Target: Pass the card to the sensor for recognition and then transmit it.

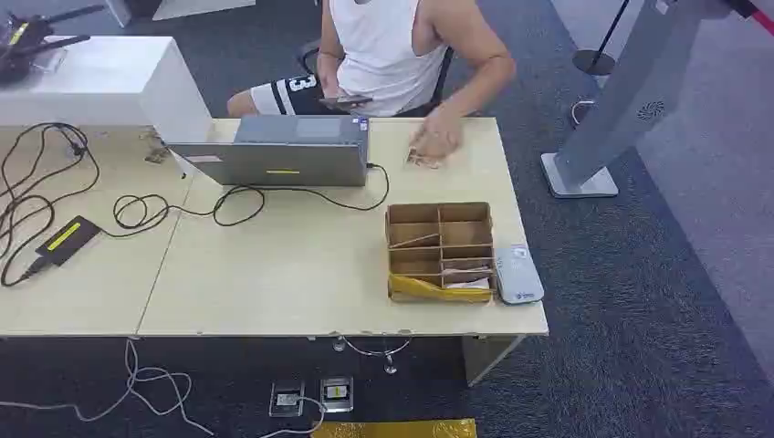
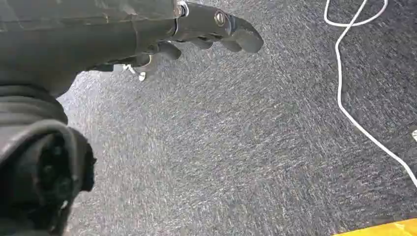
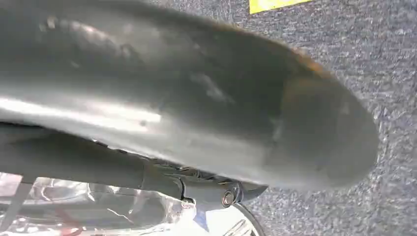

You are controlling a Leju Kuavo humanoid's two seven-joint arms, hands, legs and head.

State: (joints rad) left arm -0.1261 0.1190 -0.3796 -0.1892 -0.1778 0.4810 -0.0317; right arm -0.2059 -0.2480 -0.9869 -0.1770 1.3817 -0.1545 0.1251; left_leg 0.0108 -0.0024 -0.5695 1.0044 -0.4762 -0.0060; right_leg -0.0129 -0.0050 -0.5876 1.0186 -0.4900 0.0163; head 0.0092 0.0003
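A small grey-white sensor (image 1: 518, 274) lies on the table's near right corner, beside a brown cardboard divider box (image 1: 440, 248). A white card (image 1: 467, 284) sits in the box's front compartment. My left hand (image 2: 147, 29) hangs over dark carpet, its dark fingers (image 2: 231, 32) stretched out with nothing in them. My right hand (image 3: 196, 108) is seen very close and blurred in the right wrist view, a thick grey thumb across a dark finger (image 3: 216, 191). Something shiny and see-through lies beyond it; whether the hand holds anything I cannot tell.
A person in a white top sits behind the table with one hand (image 1: 436, 141) resting on it. A grey laptop (image 1: 283, 151), black cables (image 1: 137, 210) and a power brick (image 1: 66, 239) lie to the left. A grey stand (image 1: 630, 100) rises at right. White cable (image 2: 354, 113) crosses the floor.
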